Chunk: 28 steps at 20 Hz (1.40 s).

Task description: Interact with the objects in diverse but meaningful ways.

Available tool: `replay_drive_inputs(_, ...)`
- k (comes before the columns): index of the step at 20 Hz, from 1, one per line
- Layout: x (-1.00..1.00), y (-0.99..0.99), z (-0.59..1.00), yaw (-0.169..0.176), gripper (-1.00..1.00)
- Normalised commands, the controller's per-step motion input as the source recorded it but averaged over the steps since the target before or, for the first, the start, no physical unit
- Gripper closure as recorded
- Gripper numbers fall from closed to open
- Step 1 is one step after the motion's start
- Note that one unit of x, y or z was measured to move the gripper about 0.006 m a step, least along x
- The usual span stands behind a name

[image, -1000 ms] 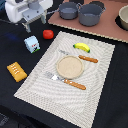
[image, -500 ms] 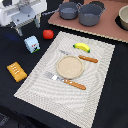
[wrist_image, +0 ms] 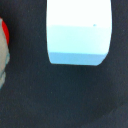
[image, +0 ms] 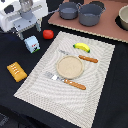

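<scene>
My gripper (image: 29, 31) hangs at the exterior view's upper left, just above and behind the white-and-light-blue cube carton (image: 32, 43). Its fingers look spread and hold nothing. The wrist view looks straight down on the carton (wrist_image: 79, 32), with the red tomato-like fruit (wrist_image: 5, 30) at the picture's edge; a finger shows there. In the exterior view the red fruit (image: 48, 34) lies right of the carton on the dark cloth. The golden-orange bread loaf (image: 17, 72) lies at the left. The small yellow banana (image: 82, 47) lies on the striped placemat (image: 50, 95).
A tan plate (image: 68, 67) sits mid-placemat with a wooden-handled fork (image: 65, 80) in front of it and a knife (image: 82, 57) behind. Two grey pots (image: 69, 10) (image: 91, 14) and a bowl (image: 123, 17) stand on a brown board at the back.
</scene>
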Motion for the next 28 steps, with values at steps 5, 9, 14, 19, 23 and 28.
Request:
replay_drive_inputs(5, -0.05, -0.11, -0.33, 0.007, -1.0)
replay_drive_inputs(9, -0.08, -0.09, -0.31, 0.013, -1.0)
replay_drive_inputs(14, 0.0, -0.02, -0.27, 0.018, -1.0)
replay_drive_inputs(19, 0.0, 0.0, -0.2, 0.002, 1.0)
replay_drive_inputs(23, 0.01, -0.01, -0.14, 0.0, 1.0)
replay_drive_inputs(28, 0.0, -0.21, 0.41, -0.006, 1.0)
